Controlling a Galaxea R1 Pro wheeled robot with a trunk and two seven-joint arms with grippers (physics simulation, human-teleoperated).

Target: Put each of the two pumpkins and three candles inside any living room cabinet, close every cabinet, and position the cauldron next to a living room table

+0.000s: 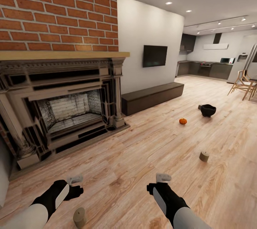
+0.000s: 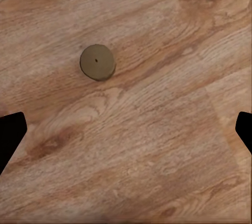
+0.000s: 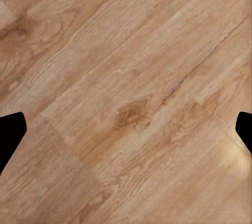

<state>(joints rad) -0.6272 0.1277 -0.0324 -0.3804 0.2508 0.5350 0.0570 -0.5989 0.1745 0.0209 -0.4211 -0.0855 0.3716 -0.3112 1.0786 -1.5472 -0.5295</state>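
Both black-sleeved arms reach low over the wood plank floor [image 1: 142, 157]. Left gripper [image 1: 74, 180] wide apart above a stout grey-brown candle [image 2: 97, 62]; right gripper [image 1: 163, 177] wide, empty.

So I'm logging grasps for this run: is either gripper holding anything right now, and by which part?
Nothing is held. Both the left gripper and the right gripper are open over bare floor; the nearest candle stands untouched below the left one.
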